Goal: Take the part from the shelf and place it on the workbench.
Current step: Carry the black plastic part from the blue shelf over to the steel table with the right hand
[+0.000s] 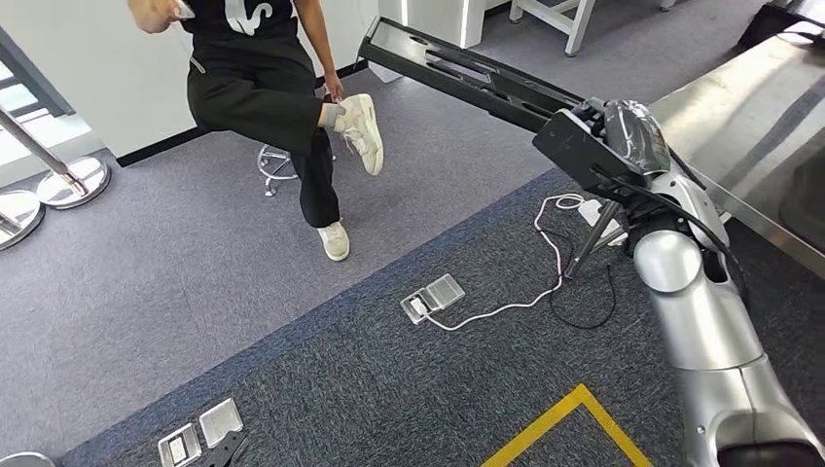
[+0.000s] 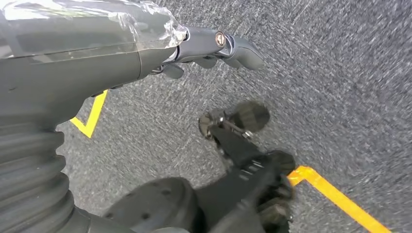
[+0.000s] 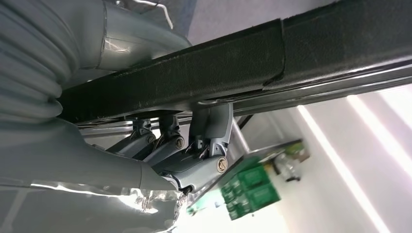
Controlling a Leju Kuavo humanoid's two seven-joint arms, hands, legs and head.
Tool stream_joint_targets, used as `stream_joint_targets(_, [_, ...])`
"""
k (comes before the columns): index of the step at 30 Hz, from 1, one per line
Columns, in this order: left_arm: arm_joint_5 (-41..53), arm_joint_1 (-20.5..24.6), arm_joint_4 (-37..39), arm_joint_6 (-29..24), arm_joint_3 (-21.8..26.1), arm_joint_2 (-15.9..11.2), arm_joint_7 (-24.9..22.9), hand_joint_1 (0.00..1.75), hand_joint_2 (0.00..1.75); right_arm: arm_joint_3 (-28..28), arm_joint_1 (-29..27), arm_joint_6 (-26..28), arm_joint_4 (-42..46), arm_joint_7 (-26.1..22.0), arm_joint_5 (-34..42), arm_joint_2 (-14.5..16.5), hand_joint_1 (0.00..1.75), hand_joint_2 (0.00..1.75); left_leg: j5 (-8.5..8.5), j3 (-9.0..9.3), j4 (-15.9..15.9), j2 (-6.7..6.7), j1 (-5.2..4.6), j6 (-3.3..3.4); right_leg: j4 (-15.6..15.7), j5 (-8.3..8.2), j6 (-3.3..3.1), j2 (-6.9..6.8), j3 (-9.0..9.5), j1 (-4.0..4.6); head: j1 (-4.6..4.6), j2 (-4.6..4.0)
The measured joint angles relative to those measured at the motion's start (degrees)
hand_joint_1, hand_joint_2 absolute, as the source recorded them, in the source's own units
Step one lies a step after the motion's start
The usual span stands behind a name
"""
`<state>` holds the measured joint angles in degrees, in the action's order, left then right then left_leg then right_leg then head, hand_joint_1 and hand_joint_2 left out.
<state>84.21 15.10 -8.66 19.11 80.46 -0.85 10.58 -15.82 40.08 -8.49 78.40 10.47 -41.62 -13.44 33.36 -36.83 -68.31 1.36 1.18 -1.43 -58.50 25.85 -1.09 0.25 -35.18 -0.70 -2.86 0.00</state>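
The right hand (image 1: 623,146) has its fingers (image 3: 204,141) wrapped round one end of the long black part (image 1: 457,68), held out over the carpet (stiff, likely end-heavy, better gripped mid-length), while the left hand (image 2: 214,46) hangs loosely uncurled, empty.

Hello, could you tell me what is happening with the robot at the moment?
The robot's right hand grips a long black metal part with slots, holding it out in the air above the grey carpeted floor. In the right wrist view its fingers curl around the bar. The steel workbench lies just to the right, and the part is not yet on it. The left hand hangs over the carpet holding nothing. A person in black clothes sits on a stool nearby.
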Motion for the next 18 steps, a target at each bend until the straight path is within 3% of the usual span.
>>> stream_joint_targets(2, [0.0, -0.3, 0.0, 0.0, 0.0, 0.0, 0.0, 0.0, 1.75, 0.0, -0.1, 0.0, 0.0, 0.0, 0.0, 0.1, 1.75, 1.75, 2.14, -3.47, -6.8, -0.74, -0.25, 0.23, 0.0, 0.01, -0.22, 1.19, 0.04, 0.31, 0.55, 0.0])
stream_joint_targets(3, [0.0, -0.3, 0.0, 0.0, 0.0, 0.0, 0.0, 0.0, 1.75, 0.0, -0.1, 0.0, 0.0, 0.0, 0.0, 0.2, 1.75, 1.75, 1.46, -3.95, -7.2, -0.9, -0.44, 0.54, -0.1, 0.01, -0.26, 1.88, 0.09, 0.48, 0.72, 0.0])
stream_joint_targets(5, [0.0, -0.3, 0.0, 0.0, 0.0, 0.0, 0.0, 0.0, 1.75, 0.0, -0.1, 0.0, 0.0, 0.0, 0.0, 0.2, 1.75, 1.75, -2.75, -1.81, -1.4, -1.77, -0.86, 1.49, -0.1, 0.03, -0.29, 3.2, 0.25, 0.7, 0.87, 0.0])
stream_joint_targets(7, [0.0, -0.2, 0.0, 0.0, 0.0, -0.1, 0.0, 0.0, 1.75, 0.0, -0.1, 0.0, 0.0, 0.0, 0.0, 0.3, 1.75, 1.75, -6.16, 1.34, 6.4, -3.97, -1.13, 2.35, -0.2, 0.05, -0.2, 4.37, 0.24, 0.78, 0.9, 0.0])
stream_joint_targets(9, [0.0, -0.2, 0.0, 0.0, 0.0, -0.1, 0.0, 0.0, 1.75, 0.0, -0.1, 0.0, 0.0, 0.0, 0.0, 0.3, 1.75, 1.75, -6.75, 2.49, 9.4, -4.95, -1.32, 2.57, -0.2, -0.02, 0.13, 5.38, 0.0, 0.58, 0.96, 0.0])
stream_joint_targets(11, [0.0, -0.1, 0.0, 0.0, 0.0, -0.1, 0.0, 0.0, 1.75, 0.0, 0.0, 0.0, -0.1, -0.1, -0.1, 0.2, 1.75, 1.75, -7.0, 2.72, 10.0, -3.81, -1.23, 2.71, -0.1, -0.09, 0.66, 6.24, -0.21, 0.37, 1.24, 0.0])
stream_joint_targets(13, [0.0, 0.2, 0.0, -0.1, 0.0, 0.0, 0.0, 0.0, 1.75, 0.1, 0.3, 0.1, -0.1, -0.3, -0.2, 0.1, 1.75, 1.75, -7.44, 3.06, 10.9, -2.56, -0.85, 3.18, -1.8, 1.2, 1.2, 4.69, -1.01, 0.59, 1.22, 0.0])
stream_joint_targets(15, [-0.1, 0.4, 0.0, -0.1, 0.0, 0.0, -0.1, 0.0, 1.75, 0.1, 0.6, 0.3, -0.1, -0.6, -0.4, 0.1, 1.75, 1.75, -7.66, 3.2, 11.4, -1.4, -0.7, 3.47, -7.8, 4.6, 1.81, 1.7, -3.76, 0.57, 0.67, 0.0])
stream_joint_targets(16, [-0.1, 0.4, 0.0, -0.1, 0.0, 0.0, -0.2, 0.0, 1.75, 0.1, 0.7, 0.5, -0.3, -0.7, -0.5, 0.1, 1.75, 1.75, -7.64, 3.19, 11.4, -0.8, -0.66, 3.49, -11.7, 6.27, 2.15, 0.85, -5.62, 0.29, 0.31, 0.0])
stream_joint_targets(17, [-0.1, 0.3, 0.0, -0.1, 0.0, 0.0, -0.3, 0.0, 1.75, 0.1, 0.6, 0.7, -0.4, -0.8, -0.5, 0.1, 1.75, 1.75, -7.58, 3.19, 11.3, -0.22, -0.6, 3.44, -14.7, 7.16, 2.51, 0.46, -7.08, 0.01, 0.08, 0.0])
stream_joint_targets(18, [-0.1, 0.3, 0.0, -0.1, 0.0, 0.0, -0.5, 0.0, 1.75, 0.1, 0.6, 0.8, -0.7, -0.9, -0.6, 0.1, 1.75, 1.75, -7.48, 3.2, 11.3, 0.39, -0.49, 3.33, -15.9, 7.0, 2.85, 0.25, -7.7, -0.28, -0.15, 0.0])
